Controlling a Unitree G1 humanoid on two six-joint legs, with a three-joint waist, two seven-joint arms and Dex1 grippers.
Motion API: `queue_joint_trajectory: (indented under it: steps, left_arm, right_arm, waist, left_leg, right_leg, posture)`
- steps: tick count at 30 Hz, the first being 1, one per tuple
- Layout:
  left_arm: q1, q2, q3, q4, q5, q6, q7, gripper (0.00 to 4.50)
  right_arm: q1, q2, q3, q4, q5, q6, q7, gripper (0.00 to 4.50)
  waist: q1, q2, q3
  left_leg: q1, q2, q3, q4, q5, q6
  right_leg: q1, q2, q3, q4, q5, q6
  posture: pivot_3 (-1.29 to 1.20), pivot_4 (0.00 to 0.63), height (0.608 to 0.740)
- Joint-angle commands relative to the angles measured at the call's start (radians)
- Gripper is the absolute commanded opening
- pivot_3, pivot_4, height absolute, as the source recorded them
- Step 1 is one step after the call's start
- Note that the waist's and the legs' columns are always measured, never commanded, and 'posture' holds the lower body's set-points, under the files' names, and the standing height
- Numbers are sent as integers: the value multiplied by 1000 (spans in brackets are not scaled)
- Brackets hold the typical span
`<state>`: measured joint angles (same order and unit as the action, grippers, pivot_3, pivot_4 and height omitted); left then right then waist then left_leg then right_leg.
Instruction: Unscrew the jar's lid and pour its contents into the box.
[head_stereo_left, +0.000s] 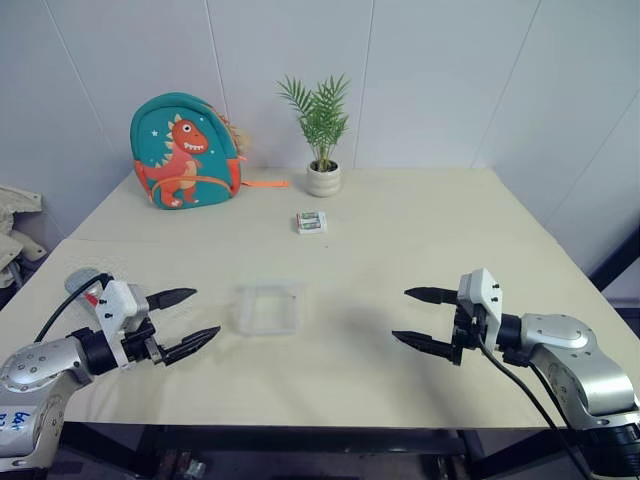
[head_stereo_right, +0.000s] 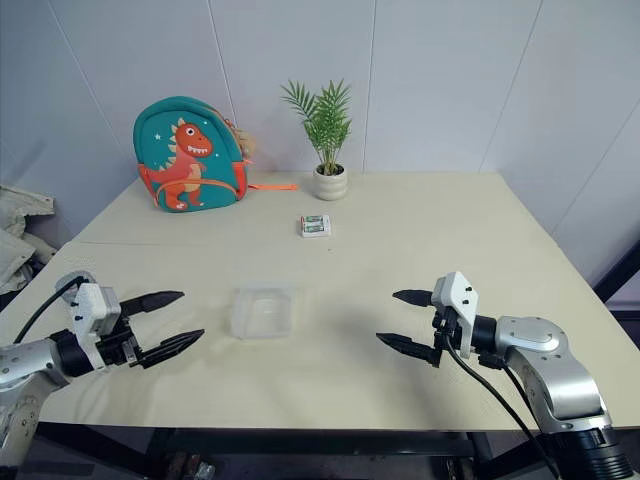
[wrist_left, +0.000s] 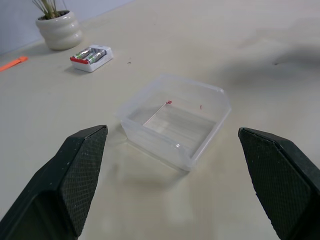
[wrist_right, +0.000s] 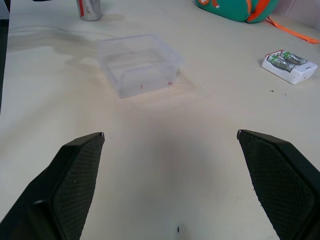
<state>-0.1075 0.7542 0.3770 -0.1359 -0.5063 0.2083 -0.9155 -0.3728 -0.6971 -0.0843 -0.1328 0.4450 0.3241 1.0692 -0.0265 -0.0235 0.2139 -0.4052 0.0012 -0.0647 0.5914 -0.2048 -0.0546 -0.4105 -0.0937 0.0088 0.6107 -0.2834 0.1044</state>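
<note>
The box (head_stereo_left: 268, 308), a shallow clear plastic tray, lies on the table between my two grippers; in the left wrist view the box (wrist_left: 175, 120) holds nothing but a couple of tiny red specks. The jar (head_stereo_left: 84, 284), small and silvery with a red mark, stands upright at the table's left edge, partly hidden behind my left hand, and the jar (wrist_right: 89, 9) also shows beyond the box in the right wrist view. Its grey top looks capped by the lid; the contents are hidden. My left gripper (head_stereo_left: 205, 312) is open left of the box. My right gripper (head_stereo_left: 400, 315) is open to its right.
A teal dinosaur backpack (head_stereo_left: 183, 150) and a white plant pot (head_stereo_left: 323, 178) stand at the back of the table. A small white-and-green battery packet (head_stereo_left: 311, 222) lies behind the box. The cream table (head_stereo_left: 450, 230) has broad bare room on the right.
</note>
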Motion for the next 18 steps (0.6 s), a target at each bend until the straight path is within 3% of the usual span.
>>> queue_joint_trajectory:
  steps: [1,8,12,18]
  left_arm:
    - [10,-4,25,-48,-2,1,37,4465]
    - [173,-97,90,-186,16,-1,193,4465]
    - [265,-213,154,-261,74,-30,366,4465]
    - [333,-466,237,-361,156,-36,708,4465]
  right_arm:
    - [-17,-16,-4,-21,28,10,26,4500]
    - [-139,32,73,109,8,-29,104,4500]
    - [-226,72,106,159,14,-29,137,4500]
    - [-330,140,145,209,13,-41,176,4500]
  waist:
    - [1,0,0]
    - [-5,0,0]
    - [-1,0,0]
    - [2,-1,0]
  left_leg:
    - [0,0,0,0,0,0]
    - [1,0,2,1,0,0]
    - [1,1,2,1,0,0]
    - [1,0,2,5,0,1]
  right_leg:
    - [0,0,0,0,0,0]
    - [0,0,2,0,0,0]
    - [0,1,3,1,1,2]
    - [2,0,3,1,2,2]
  posture:
    - [0,150,740]
    - [0,150,740]
    - [0,150,740]
    - [0,150,740]
